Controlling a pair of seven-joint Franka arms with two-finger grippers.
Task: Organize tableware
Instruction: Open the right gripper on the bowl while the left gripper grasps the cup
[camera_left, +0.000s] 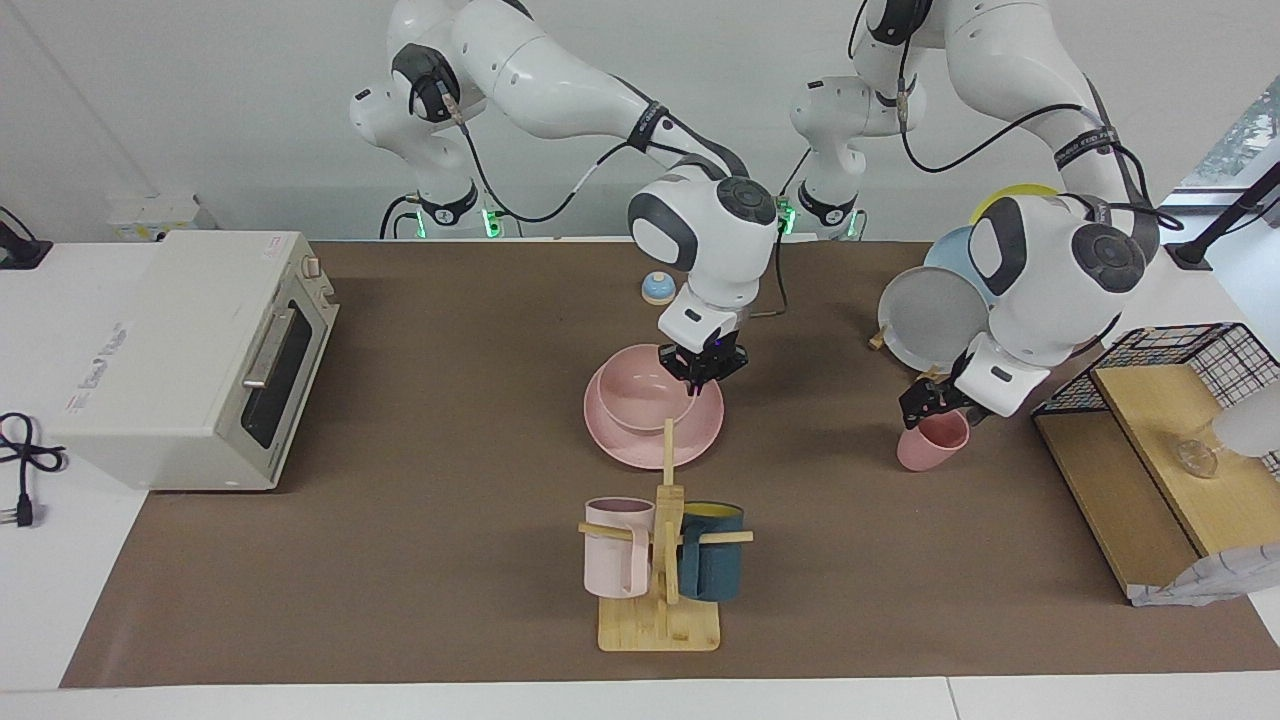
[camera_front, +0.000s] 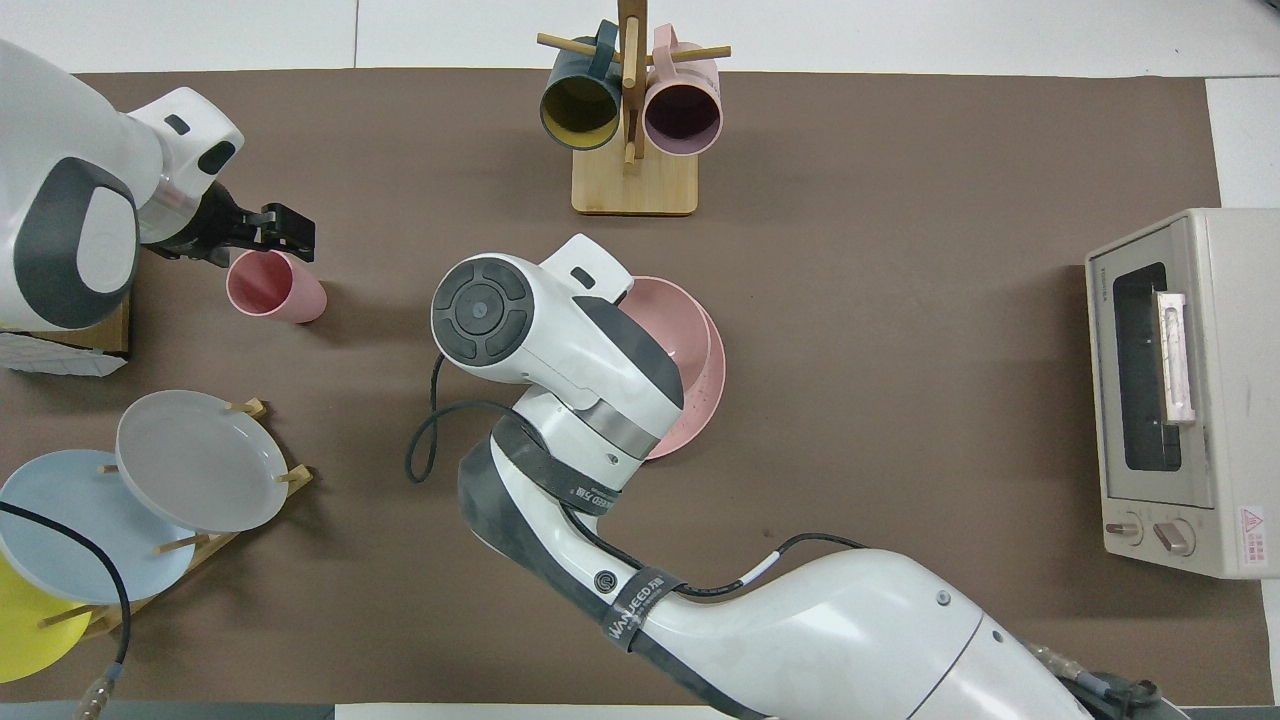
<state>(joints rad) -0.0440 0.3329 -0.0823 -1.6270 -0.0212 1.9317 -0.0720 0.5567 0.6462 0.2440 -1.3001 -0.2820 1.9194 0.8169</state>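
The pink bowl (camera_left: 640, 395) is held above the pink plate (camera_left: 640, 452) at the middle of the table; both show in the overhead view, bowl (camera_front: 685, 320) and plate (camera_front: 706, 400). My right gripper (camera_left: 706, 372) is down at the bowl's rim on the side nearer the left arm and is shut on it. In the overhead view its wrist hides the fingers. The pink cup (camera_left: 932, 442) stands upright on the table toward the left arm's end (camera_front: 275, 287). My left gripper (camera_left: 928, 405) is at the cup's rim (camera_front: 270, 235).
A wooden mug tree (camera_left: 660, 590) with a pale pink and a teal mug stands farther from the robots than the plate. A toaster oven (camera_left: 190, 360) is at the right arm's end. A rack of grey, blue and yellow plates (camera_left: 930, 315) and a wire basket (camera_left: 1190, 350) are near the left arm.
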